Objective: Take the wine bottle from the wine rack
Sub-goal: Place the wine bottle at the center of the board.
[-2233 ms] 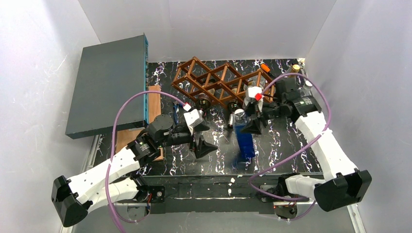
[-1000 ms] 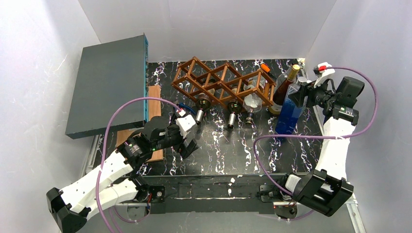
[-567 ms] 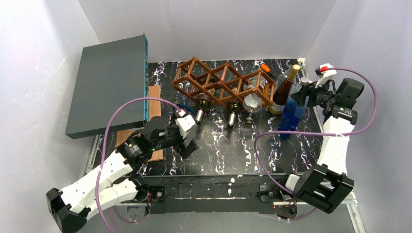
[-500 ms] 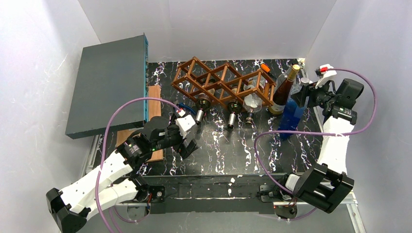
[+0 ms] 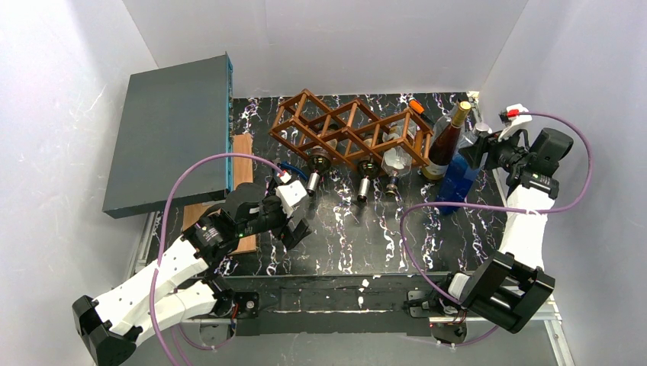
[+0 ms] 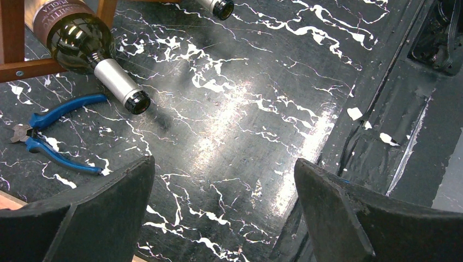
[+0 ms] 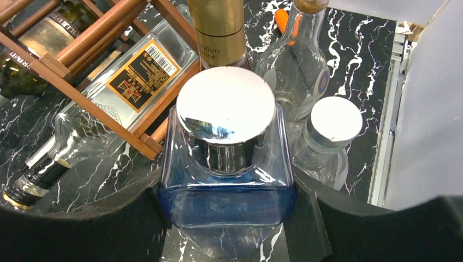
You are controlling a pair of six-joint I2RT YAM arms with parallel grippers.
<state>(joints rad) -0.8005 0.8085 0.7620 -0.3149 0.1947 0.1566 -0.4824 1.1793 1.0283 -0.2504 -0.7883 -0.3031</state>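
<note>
Right wrist view: my right claw (image 7: 230, 210) clamps the blue bottle (image 7: 225, 125) upright by its shoulders, likely to stand it beside the rack (image 7: 104, 38); my left claw (image 6: 224, 191) hangs wide, empty

White walls (image 5: 328, 46) are closing in the scene on the left, far and right sides, taking even, soft light with little shadow. A black counter (image 5: 343, 236) veined in white like marble is spreading across the middle, and it is throwing back a pale glare toward its near edge. At the far left a grey flat box (image 5: 168, 130) is sitting beside a strip of wooden board (image 5: 242, 143), while a metal rail (image 5: 561, 343) is running along the counter's right edge.
</note>
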